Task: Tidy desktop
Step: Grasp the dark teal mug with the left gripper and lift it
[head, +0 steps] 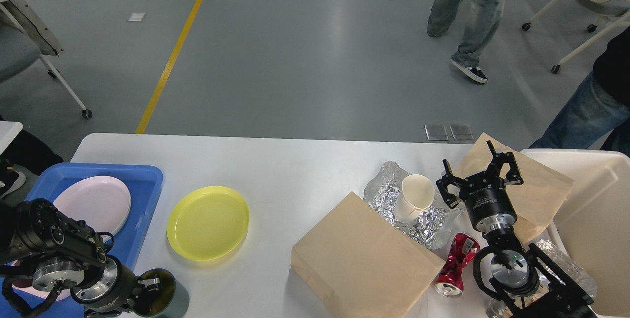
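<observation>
At the near left edge the left gripper [147, 291] reaches into the mouth of a dark green cup [165, 298], one finger inside the rim; whether the jaws grip the wall I cannot tell. Beside it, the blue tray [147, 195] sits on the left end of the desktop [295, 170] and holds a pale pink plate [96, 202]. Just right of the tray lies a yellow plate [207, 223], apart from it by a narrow strip of bare white. On the near right, a brown paper bag [364, 264] lies flat near the front edge, with a crushed red can [455, 264] touching its right side. Behind the bag, a paper cup [416, 197] rests tilted on crumpled foil [393, 195]. The right gripper [480, 170] hovers with jaws spread wide and empty, over a second paper bag [541, 195] that overlaps the cream bin [590, 209] at the right edge. The middle and far strip of the desktop is bare up to its far edge.
</observation>
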